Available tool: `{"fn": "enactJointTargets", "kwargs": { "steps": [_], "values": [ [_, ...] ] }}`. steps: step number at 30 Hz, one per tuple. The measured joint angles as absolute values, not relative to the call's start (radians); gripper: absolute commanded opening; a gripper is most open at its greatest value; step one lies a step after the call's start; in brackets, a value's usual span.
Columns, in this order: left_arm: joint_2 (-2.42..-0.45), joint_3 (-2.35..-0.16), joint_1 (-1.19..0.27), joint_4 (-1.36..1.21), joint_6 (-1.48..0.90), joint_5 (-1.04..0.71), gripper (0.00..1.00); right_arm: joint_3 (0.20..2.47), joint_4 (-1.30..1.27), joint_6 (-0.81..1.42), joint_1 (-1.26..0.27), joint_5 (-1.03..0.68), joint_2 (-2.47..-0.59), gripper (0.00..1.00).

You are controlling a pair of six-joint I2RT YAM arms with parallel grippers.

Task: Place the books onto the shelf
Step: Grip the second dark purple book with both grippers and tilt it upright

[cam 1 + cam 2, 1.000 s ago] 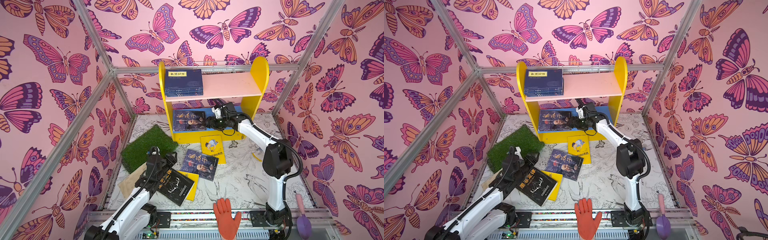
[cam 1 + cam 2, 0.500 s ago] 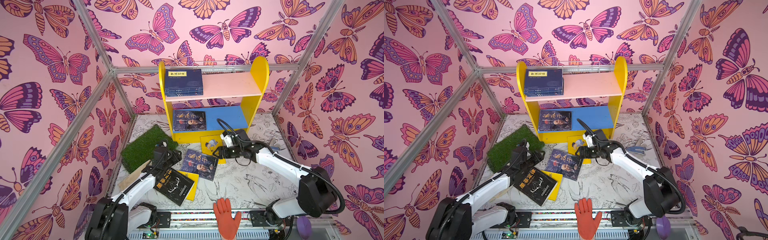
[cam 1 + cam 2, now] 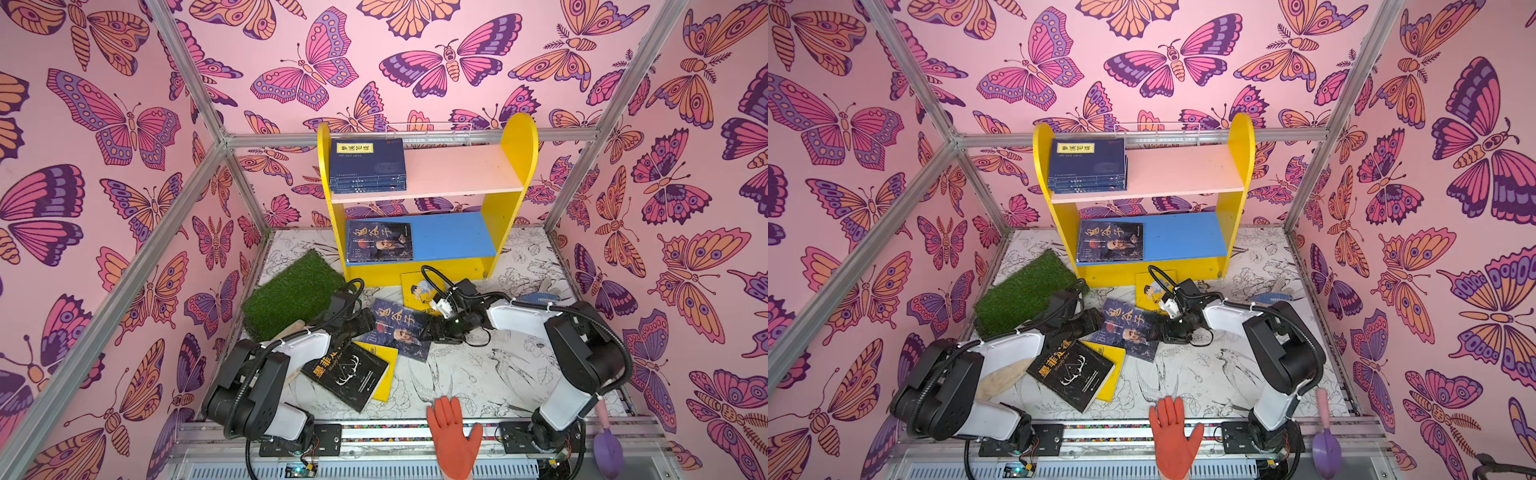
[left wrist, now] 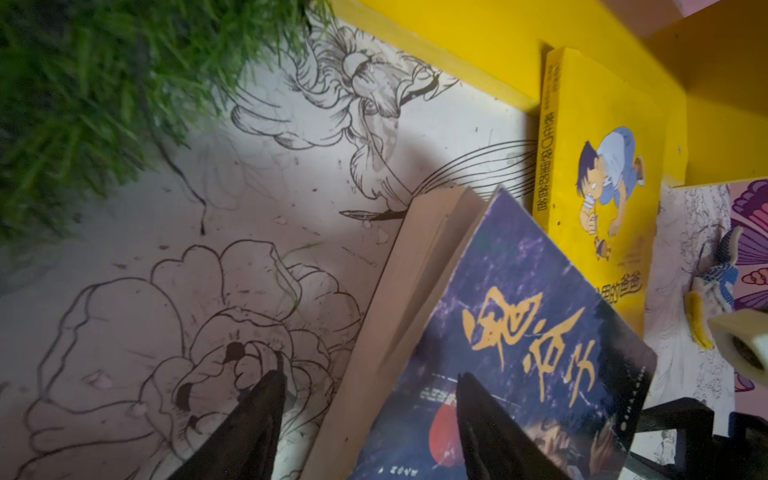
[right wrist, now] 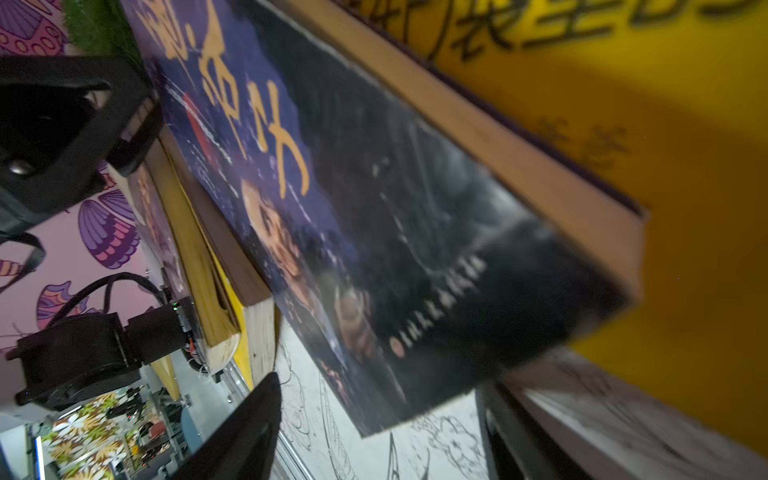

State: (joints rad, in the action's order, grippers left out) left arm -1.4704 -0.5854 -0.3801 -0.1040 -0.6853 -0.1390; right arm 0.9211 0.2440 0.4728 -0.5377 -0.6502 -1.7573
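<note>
My yellow shelf (image 3: 515,137) carries a navy stack (image 3: 368,166) on top and a 鬼谷子 portrait book (image 3: 379,241) on its blue board (image 3: 453,237). My right gripper (image 3: 432,332) was at that board a second ago. Now its jaws are spread around the corner of the floor copy (image 3: 399,328). My left gripper (image 4: 370,374), also spread, straddles the opposite edge.

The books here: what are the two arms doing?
Both arms are at one portrait-cover book on the table: left gripper at one edge, right gripper at the opposite edge, jaws open. The shelf holds a navy stack and a second portrait book. A black book and yellow books lie on the table.
</note>
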Motion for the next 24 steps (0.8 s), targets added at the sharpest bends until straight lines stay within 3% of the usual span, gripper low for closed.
{"fn": "enactJointTargets", "kwargs": {
  "steps": [11, 24],
  "values": [
    [-1.515, -0.570, -0.388, -0.192, -0.691, -0.191, 0.65, 0.949, 0.122, 0.556, -0.523, -0.780, -1.836, 0.65],
    [-1.501, -0.569, -0.403, -0.258, -0.703, -0.293, 0.65, 0.925, -0.196, 0.783, -0.522, -0.811, -1.666, 0.15]
  ]
}}
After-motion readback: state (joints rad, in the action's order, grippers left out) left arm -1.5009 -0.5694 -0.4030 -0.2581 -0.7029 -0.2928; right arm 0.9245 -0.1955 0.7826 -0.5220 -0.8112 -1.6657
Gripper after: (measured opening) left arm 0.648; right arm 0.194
